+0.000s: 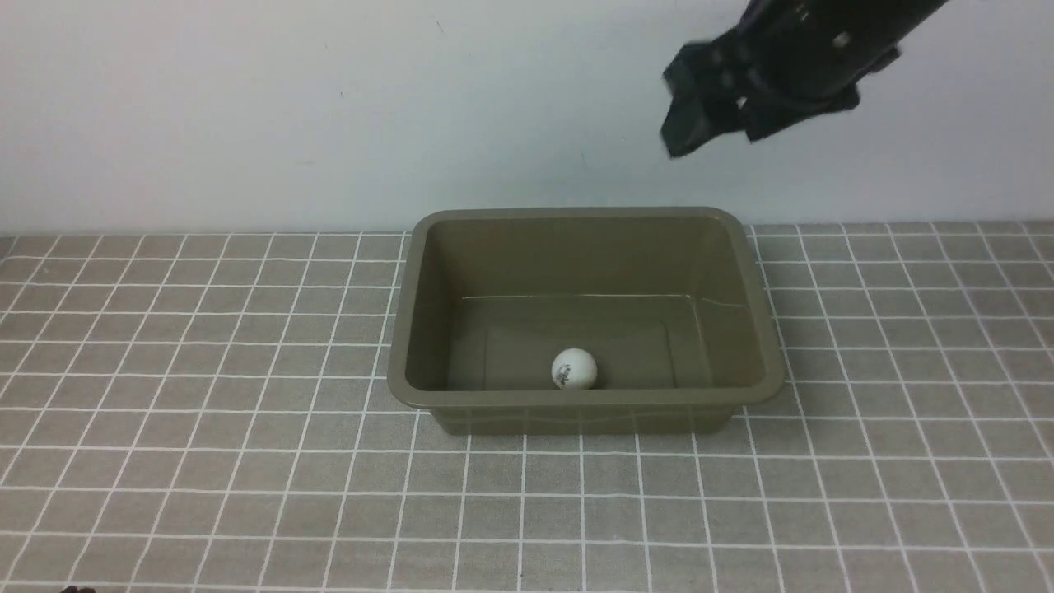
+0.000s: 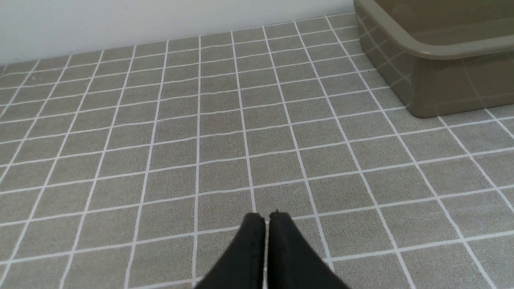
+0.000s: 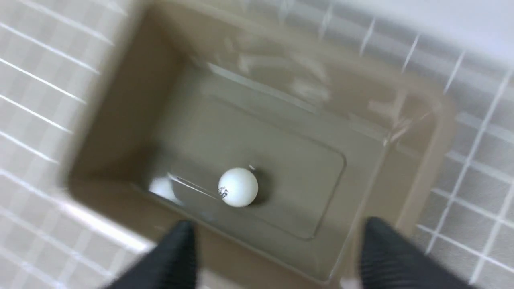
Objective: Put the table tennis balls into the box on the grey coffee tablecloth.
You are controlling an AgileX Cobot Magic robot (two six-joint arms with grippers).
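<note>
The white table tennis ball [image 1: 574,367] with a dark mark lies on the floor of the olive-green box [image 1: 766,346], near its front wall; it also shows in the right wrist view [image 3: 238,187]. The box stands on the grey checked tablecloth [image 1: 206,412]. My right gripper [image 1: 708,123] is open and empty, high above the box's back right corner; its black fingertips [image 3: 377,241] are wide apart. My left gripper [image 2: 267,218] is shut and empty, low over the cloth, well to the left of the box [image 2: 433,80]. It does not show in the front view.
A pale wall [image 1: 329,107] runs right behind the box. The checked cloth [image 2: 160,140] covers the table on all sides of the box. The right wrist view is motion-blurred.
</note>
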